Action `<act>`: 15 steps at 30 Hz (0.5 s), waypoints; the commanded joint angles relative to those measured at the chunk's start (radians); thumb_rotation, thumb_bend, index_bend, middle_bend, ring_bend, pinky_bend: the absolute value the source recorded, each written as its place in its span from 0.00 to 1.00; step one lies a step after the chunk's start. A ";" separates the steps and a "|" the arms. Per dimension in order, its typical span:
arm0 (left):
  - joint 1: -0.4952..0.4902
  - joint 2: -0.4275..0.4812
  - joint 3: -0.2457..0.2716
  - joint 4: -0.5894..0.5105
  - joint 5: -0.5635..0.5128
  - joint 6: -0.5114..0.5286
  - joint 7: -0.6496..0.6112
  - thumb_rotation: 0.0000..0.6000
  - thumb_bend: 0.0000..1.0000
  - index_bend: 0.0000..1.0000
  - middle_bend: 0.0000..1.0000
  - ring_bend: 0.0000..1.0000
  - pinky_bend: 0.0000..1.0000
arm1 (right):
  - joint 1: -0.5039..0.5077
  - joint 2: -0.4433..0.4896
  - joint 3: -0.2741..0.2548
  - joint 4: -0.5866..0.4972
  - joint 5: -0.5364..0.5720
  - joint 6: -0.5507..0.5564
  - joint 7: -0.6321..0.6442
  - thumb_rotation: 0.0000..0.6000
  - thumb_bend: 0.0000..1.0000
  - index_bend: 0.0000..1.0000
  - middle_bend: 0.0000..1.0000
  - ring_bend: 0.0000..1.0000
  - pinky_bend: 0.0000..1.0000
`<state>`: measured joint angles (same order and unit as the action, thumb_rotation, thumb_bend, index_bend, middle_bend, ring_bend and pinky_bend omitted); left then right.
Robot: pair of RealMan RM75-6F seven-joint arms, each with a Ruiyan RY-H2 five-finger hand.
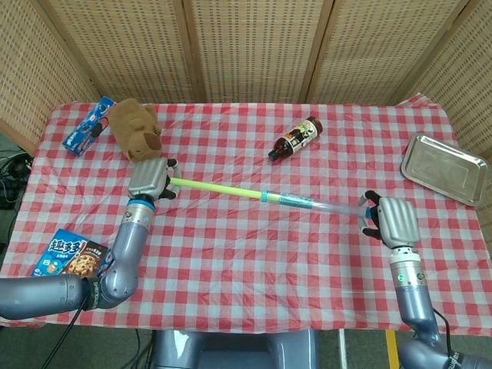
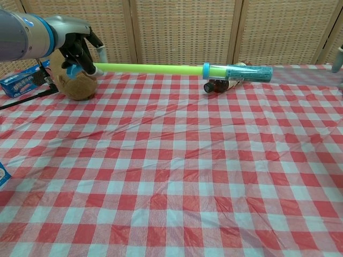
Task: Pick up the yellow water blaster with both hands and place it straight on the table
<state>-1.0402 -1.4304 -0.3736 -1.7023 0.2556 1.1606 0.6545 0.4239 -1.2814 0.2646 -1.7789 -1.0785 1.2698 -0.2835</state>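
The yellow water blaster (image 1: 219, 188) (image 2: 153, 68) is a long yellow-green rod with a blue collar and a clear, blue-tinted barrel (image 2: 246, 73). It hangs above the checked cloth, nearly level across the middle of the table. My left hand (image 1: 150, 178) (image 2: 79, 51) grips its rod end beside the brown plush toy. At the other side my right hand (image 1: 388, 220) holds the clear barrel tip; only a sliver of that hand (image 2: 339, 58) shows at the chest view's right edge.
A brown plush toy (image 1: 134, 127) (image 2: 75, 84) lies at the back left with a blue snack box (image 1: 87, 124) beside it. A dark bottle (image 1: 294, 137) lies behind the blaster. A metal tray (image 1: 446, 167) sits at the right edge, a cookie box (image 1: 68, 255) at the front left.
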 commanded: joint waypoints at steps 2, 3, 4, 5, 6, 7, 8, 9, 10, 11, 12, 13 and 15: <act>-0.012 -0.023 -0.001 0.006 -0.003 0.003 0.002 1.00 0.69 0.88 0.94 0.88 0.77 | 0.017 -0.001 0.002 -0.003 -0.004 -0.016 -0.015 1.00 0.59 0.56 1.00 1.00 0.63; -0.015 -0.031 -0.002 0.007 -0.006 0.002 0.003 1.00 0.69 0.88 0.94 0.88 0.77 | 0.023 -0.001 0.003 -0.002 -0.002 -0.021 -0.020 1.00 0.59 0.56 1.00 1.00 0.63; -0.018 -0.037 -0.002 0.009 -0.008 0.002 0.004 1.00 0.69 0.88 0.94 0.88 0.77 | 0.028 -0.002 0.004 -0.001 -0.002 -0.025 -0.023 1.00 0.59 0.56 1.00 1.00 0.63; -0.020 -0.040 -0.002 0.010 -0.008 0.003 0.005 1.00 0.69 0.88 0.94 0.88 0.77 | 0.030 -0.002 0.004 -0.001 -0.001 -0.027 -0.024 1.00 0.59 0.57 1.00 1.00 0.63; -0.022 -0.044 -0.002 0.012 -0.008 0.004 0.005 1.00 0.69 0.88 0.94 0.88 0.77 | 0.032 -0.002 0.005 -0.002 -0.001 -0.029 -0.025 1.00 0.58 0.57 1.00 1.00 0.63; -0.023 -0.048 -0.002 0.014 -0.008 0.005 0.005 1.00 0.69 0.88 0.94 0.88 0.77 | 0.034 -0.002 0.004 -0.002 -0.001 -0.031 -0.027 1.00 0.58 0.57 1.00 1.00 0.63; -0.025 -0.054 -0.006 0.016 -0.009 0.005 0.001 1.00 0.69 0.88 0.94 0.88 0.77 | 0.039 0.000 0.003 -0.003 0.000 -0.037 -0.033 1.00 0.58 0.57 1.00 1.00 0.63; -0.028 -0.064 -0.012 0.018 -0.013 0.002 -0.006 1.00 0.69 0.88 0.94 0.88 0.77 | 0.046 0.003 0.003 -0.002 -0.002 -0.042 -0.046 1.00 0.58 0.57 1.00 1.00 0.63; -0.029 -0.067 -0.014 0.020 -0.013 0.002 -0.006 1.00 0.69 0.88 0.94 0.88 0.77 | 0.048 0.003 0.004 -0.003 0.000 -0.044 -0.049 1.00 0.58 0.57 1.00 1.00 0.63; -0.033 -0.072 -0.015 0.023 -0.014 0.000 -0.006 1.00 0.69 0.88 0.94 0.88 0.77 | 0.052 0.005 0.005 -0.005 0.004 -0.046 -0.054 1.00 0.58 0.57 1.00 1.00 0.63; -0.035 -0.076 -0.016 0.025 -0.014 -0.001 -0.006 1.00 0.69 0.88 0.94 0.88 0.77 | 0.055 0.005 0.007 -0.007 0.005 -0.047 -0.056 1.00 0.59 0.57 1.00 1.00 0.63; -0.038 -0.081 -0.017 0.028 -0.014 -0.002 -0.005 1.00 0.69 0.88 0.94 0.88 0.77 | 0.058 0.006 0.007 -0.009 0.007 -0.048 -0.059 1.00 0.59 0.57 1.00 1.00 0.63; -0.043 -0.089 -0.021 0.031 -0.015 -0.006 -0.007 1.00 0.69 0.88 0.94 0.88 0.77 | 0.064 0.007 0.005 -0.013 0.010 -0.056 -0.064 1.00 0.59 0.57 1.00 1.00 0.63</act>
<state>-1.0813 -1.5164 -0.3925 -1.6723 0.2414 1.1567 0.6491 0.4854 -1.2750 0.2709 -1.7899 -1.0704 1.2172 -0.3446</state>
